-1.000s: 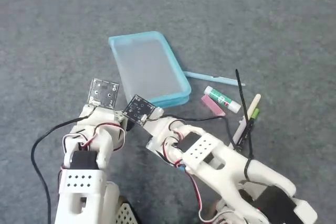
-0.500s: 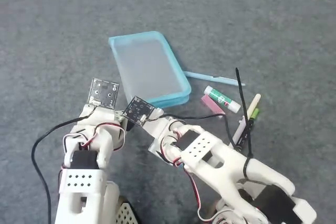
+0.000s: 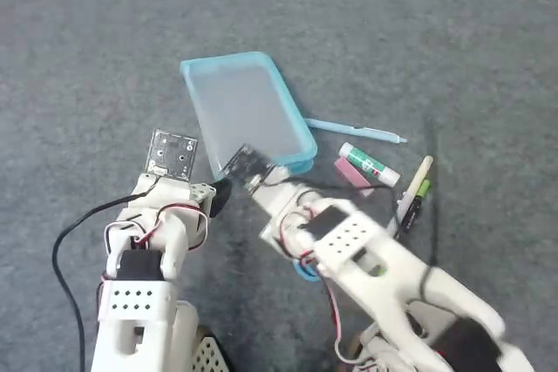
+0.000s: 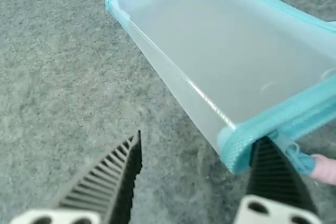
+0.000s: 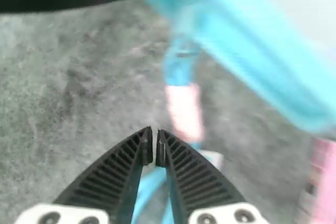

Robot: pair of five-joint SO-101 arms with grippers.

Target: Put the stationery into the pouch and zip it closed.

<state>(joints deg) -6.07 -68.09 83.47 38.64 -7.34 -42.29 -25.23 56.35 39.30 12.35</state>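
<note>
Plainly, stationery [image 3: 369, 164] lies beside the pouch [image 3: 248, 111] (left fingers [image 4: 113, 182] apart, right fingers [image 5: 126, 171] together).

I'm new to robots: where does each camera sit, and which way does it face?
High view: fixed above the table, looking down on the left arm, right arm, pouch and glue stick.
Left wrist view: on that arm's wrist, looking past its open left gripper at the pouch's corner.
Right wrist view: on that arm's wrist, looking past its shut right gripper at the zipper pull.
Both wrist views share the pouch's zipper corner.
</note>
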